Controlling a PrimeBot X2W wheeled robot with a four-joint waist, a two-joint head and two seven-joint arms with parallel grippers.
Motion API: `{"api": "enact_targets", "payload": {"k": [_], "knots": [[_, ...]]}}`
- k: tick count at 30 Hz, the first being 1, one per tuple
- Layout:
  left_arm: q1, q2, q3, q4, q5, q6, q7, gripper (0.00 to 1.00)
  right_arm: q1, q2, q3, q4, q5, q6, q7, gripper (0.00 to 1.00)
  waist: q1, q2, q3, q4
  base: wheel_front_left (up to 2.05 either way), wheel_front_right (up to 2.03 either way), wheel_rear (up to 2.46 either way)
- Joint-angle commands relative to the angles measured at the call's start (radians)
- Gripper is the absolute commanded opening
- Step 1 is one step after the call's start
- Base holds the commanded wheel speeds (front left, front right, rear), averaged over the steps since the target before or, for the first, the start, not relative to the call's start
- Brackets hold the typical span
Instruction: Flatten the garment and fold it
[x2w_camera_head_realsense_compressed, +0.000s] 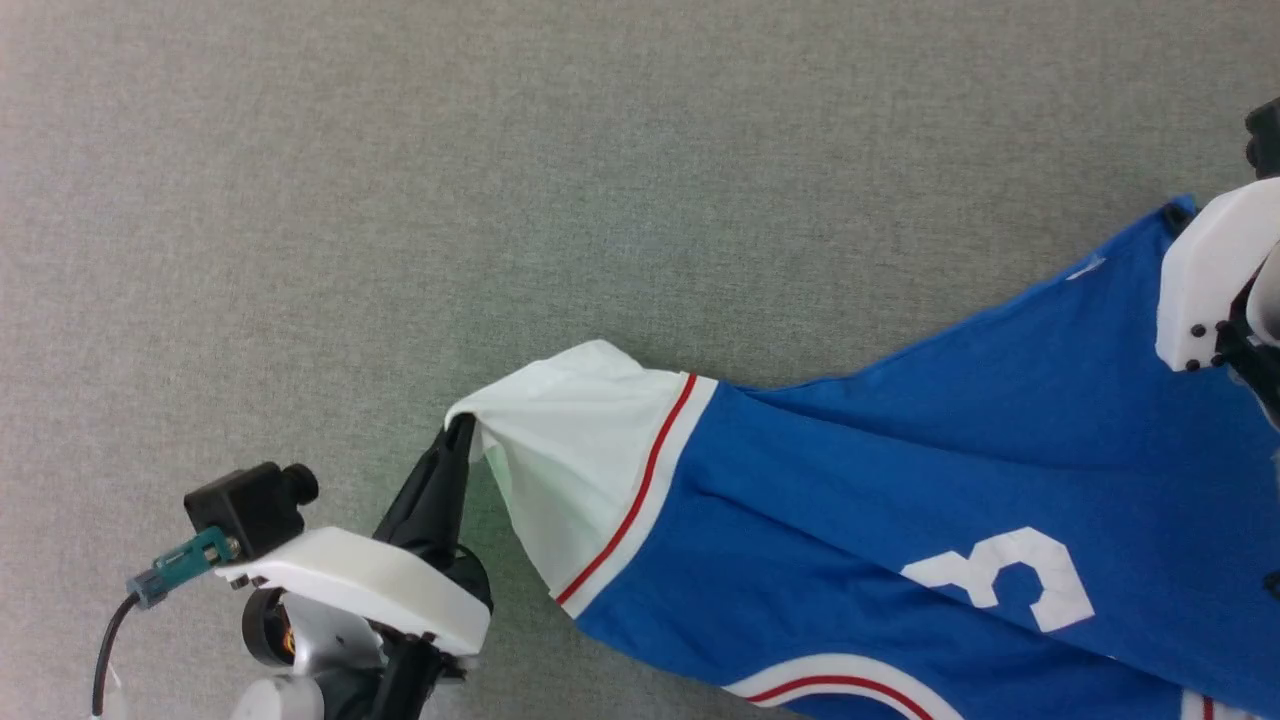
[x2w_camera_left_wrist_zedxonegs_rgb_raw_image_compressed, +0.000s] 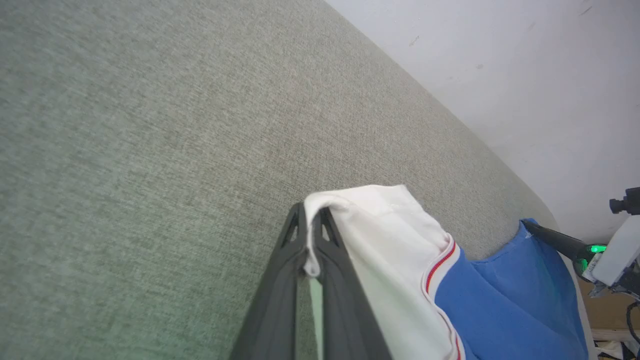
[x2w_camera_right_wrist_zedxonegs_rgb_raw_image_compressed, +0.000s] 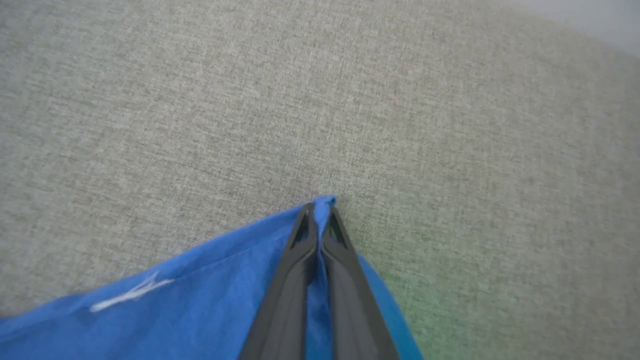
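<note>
The garment, a royal-blue jersey with a white sleeve, red-and-white trim and a white numeral, stretches from the middle to the right edge of the head view. My left gripper is shut on the tip of the white sleeve, which drapes over its dark fingers. In the right wrist view my right gripper is shut on a blue corner of the garment, held just above the grey-green surface. The right arm's white shell is just right of that corner in the head view.
A grey-green woven cloth surface spreads under everything, with open room to the left and far side. A pale wall rises beyond its rounded edge in the left wrist view.
</note>
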Motion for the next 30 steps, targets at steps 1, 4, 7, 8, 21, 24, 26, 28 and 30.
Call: {"api": "enact_targets", "payload": {"k": [1,4,7,8,21,24,26,28,30], "knots": [[-0.014,0.005,0.007,0.001,0.006,0.010,-0.007,0.00,0.034,0.005,0.000,0.021,-0.002,-0.002,0.003,0.00,-0.0001,0.0001,-0.024,-0.017,0.00,0.00,0.00],[-0.019,0.012,0.011,0.005,0.014,0.014,-0.008,0.00,0.034,0.018,-0.006,0.009,-0.001,-0.002,-0.034,0.00,-0.0001,0.0001,-0.060,-0.033,0.00,0.00,0.00],[-0.035,0.025,0.012,0.016,0.034,0.020,-0.009,0.00,0.039,0.039,-0.019,-0.003,0.004,-0.002,-0.083,0.00,-0.0001,0.0001,-0.105,-0.047,0.00,0.00,0.00],[-0.047,0.031,0.011,0.022,0.043,0.020,-0.008,0.00,0.041,0.046,-0.025,-0.006,0.005,-0.002,-0.100,0.00,-0.0001,0.0001,-0.122,-0.051,0.00,0.00,0.00],[-0.461,0.157,-0.040,0.204,0.195,-0.080,-0.005,0.00,-0.048,0.103,-0.053,-0.067,0.010,-0.002,-0.287,0.00,-0.0001,0.0001,-0.344,-0.117,0.00,0.00,0.00],[-0.570,0.175,-0.047,0.255,0.219,-0.110,-0.020,0.00,-0.093,0.102,-0.042,-0.070,0.006,-0.002,-0.306,0.00,-0.0001,0.0001,-0.379,-0.136,0.00,0.00,0.00],[-0.631,0.179,-0.052,0.283,0.228,-0.124,-0.022,0.00,-0.125,0.100,-0.031,-0.067,0.006,-0.002,-0.309,0.00,-0.0001,0.0001,-0.396,-0.149,0.00,0.00,0.00],[-0.690,0.191,-0.055,0.312,0.237,-0.136,-0.016,0.00,-0.158,0.097,-0.017,-0.066,0.005,-0.002,-0.308,0.00,-0.0001,0.0001,-0.405,-0.163,0.00,0.00,0.00],[-0.749,0.200,-0.056,0.336,0.241,-0.146,-0.007,0.00,-0.193,0.093,0.001,-0.064,0.007,-0.002,-0.305,0.00,-0.0001,0.0001,-0.412,-0.176,0.00,0.00,0.00]]}}
